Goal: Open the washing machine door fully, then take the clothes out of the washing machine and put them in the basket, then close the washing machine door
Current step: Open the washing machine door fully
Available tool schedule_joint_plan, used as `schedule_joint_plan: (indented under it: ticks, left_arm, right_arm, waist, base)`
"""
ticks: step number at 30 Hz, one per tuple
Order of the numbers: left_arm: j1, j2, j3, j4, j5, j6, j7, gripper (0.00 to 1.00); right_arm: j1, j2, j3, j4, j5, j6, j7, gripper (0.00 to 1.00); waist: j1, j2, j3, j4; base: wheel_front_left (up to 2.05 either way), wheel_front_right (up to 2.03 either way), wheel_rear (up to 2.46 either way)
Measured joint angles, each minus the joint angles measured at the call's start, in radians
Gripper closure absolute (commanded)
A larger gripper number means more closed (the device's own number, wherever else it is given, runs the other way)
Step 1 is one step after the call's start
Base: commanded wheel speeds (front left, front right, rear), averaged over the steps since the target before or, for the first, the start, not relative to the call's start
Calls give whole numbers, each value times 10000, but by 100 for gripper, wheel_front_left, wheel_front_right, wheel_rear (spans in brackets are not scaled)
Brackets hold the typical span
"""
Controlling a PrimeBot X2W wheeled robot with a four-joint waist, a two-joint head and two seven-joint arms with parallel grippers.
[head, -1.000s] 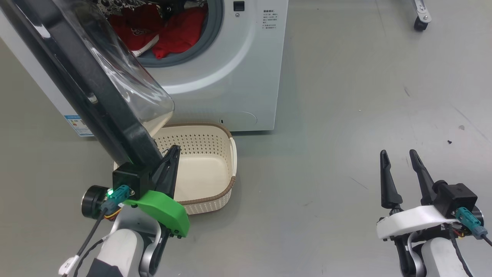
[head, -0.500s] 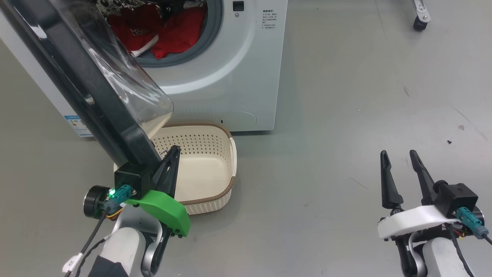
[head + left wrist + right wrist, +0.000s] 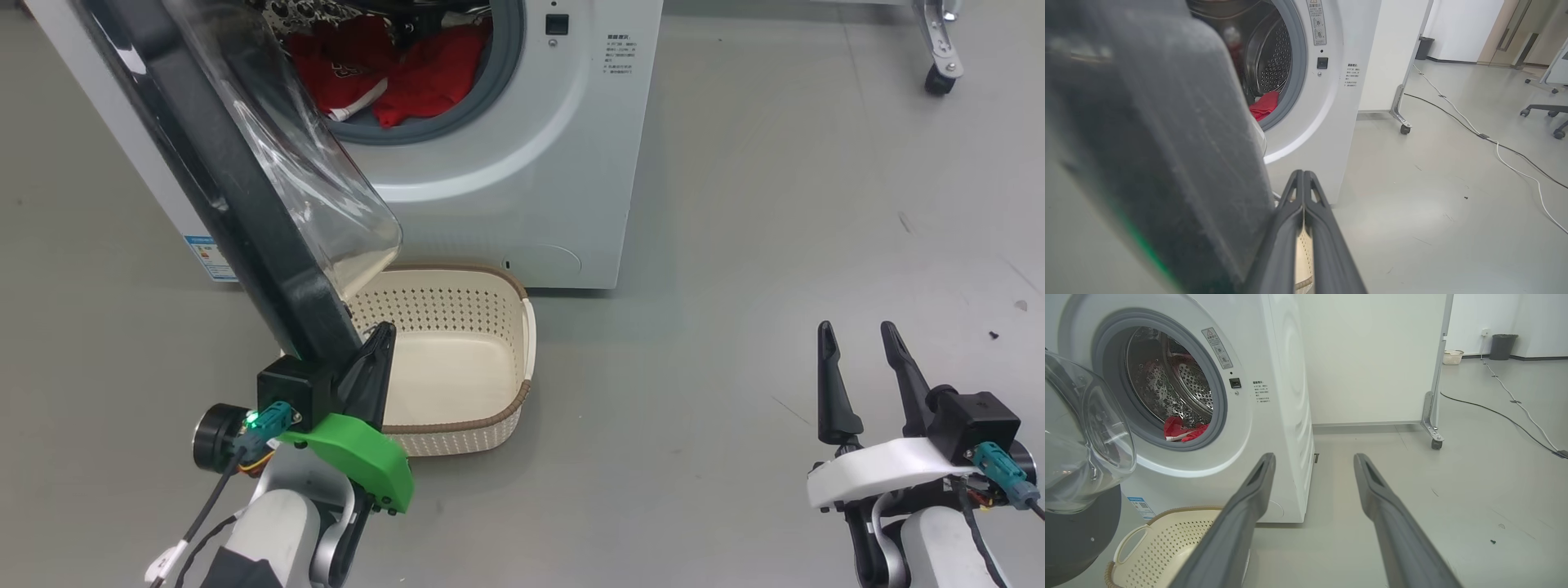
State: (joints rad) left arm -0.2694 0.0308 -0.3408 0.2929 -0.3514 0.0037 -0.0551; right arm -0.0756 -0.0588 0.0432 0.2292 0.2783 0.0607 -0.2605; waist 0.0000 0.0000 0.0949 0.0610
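Left gripper (image 3: 380, 335): fingers clenched together with nothing between them.
Right gripper (image 3: 856, 331): released, fingers wide apart, over bare floor.
Washing machine door (image 3: 245, 204): swung open; the black rim's lower edge is just left of the left gripper, and contact cannot be confirmed.
Clothes (image 3: 424, 73): red, lying in the washing machine (image 3: 531, 163) mouth, well ahead of the left gripper.
Basket (image 3: 490, 273): on the floor at the machine's front, directly under the left gripper's tips and well left of the right gripper.
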Motion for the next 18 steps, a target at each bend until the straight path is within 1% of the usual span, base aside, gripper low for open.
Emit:
schedule_joint_plan:
  ticks: [5, 10, 12, 18]
  left_arm:
    - [1, -61, -4, 142, -84, 0, -92, 100]
    - [1, -82, -65, 219, -113, 0, -178, 100]
    - [1, -82, -115, 297, -341, 2, -270, 100]
    - [1, -81, -111, 481, -353, 84, -391, 100]
  right_arm:
    - [33, 15, -6, 27, -92, 86, 0, 0]
    - [43, 19, -13, 33, -100, 88, 0, 0]
    - [68, 25, -42, 38, -180, 100, 0, 0]
    - [143, 29, -42, 48, -188, 155, 0, 0]
  waist:
    - [0, 0, -64, 285]
    - [0, 0, -98, 592]
    - [0, 0, -130, 927]
    - [0, 0, -194, 1358]
  base:
    - [0, 0, 0]
    - [0, 0, 0]
    - [0, 0, 0]
    - [0, 0, 0]
